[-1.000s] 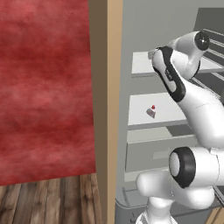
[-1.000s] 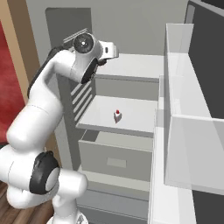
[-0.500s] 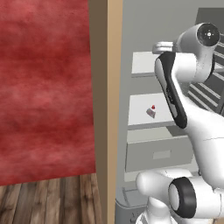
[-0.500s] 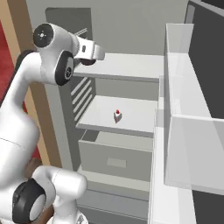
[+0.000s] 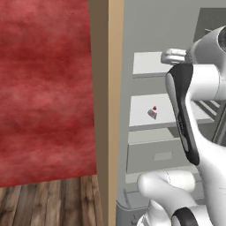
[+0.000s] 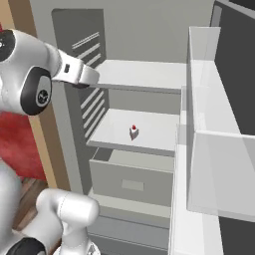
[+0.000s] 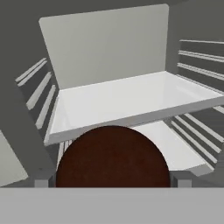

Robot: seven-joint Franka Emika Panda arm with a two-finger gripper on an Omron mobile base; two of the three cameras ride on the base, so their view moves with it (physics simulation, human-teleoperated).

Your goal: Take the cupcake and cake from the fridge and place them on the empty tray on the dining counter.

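The fridge stands open with white shelves. In the hand view a round dark-brown cupcake sits close between my two fingertips, touching both, in front of the upper shelf. My gripper is closed on it. From the base views the gripper is at the upper shelf's front left edge. The cake, a tiny pale slice with a red dot, rests on the middle shelf below. The tray and dining counter are out of view.
A grey drawer sits under the middle shelf. The open fridge door with clear bins stands at the right. A tan panel and a red wall border the fridge on the left. Ribbed side walls flank the shelves.
The arm has swung its elbow down and back, and the hand has shifted toward the left edge of the upper shelf. The cake has stayed in place.
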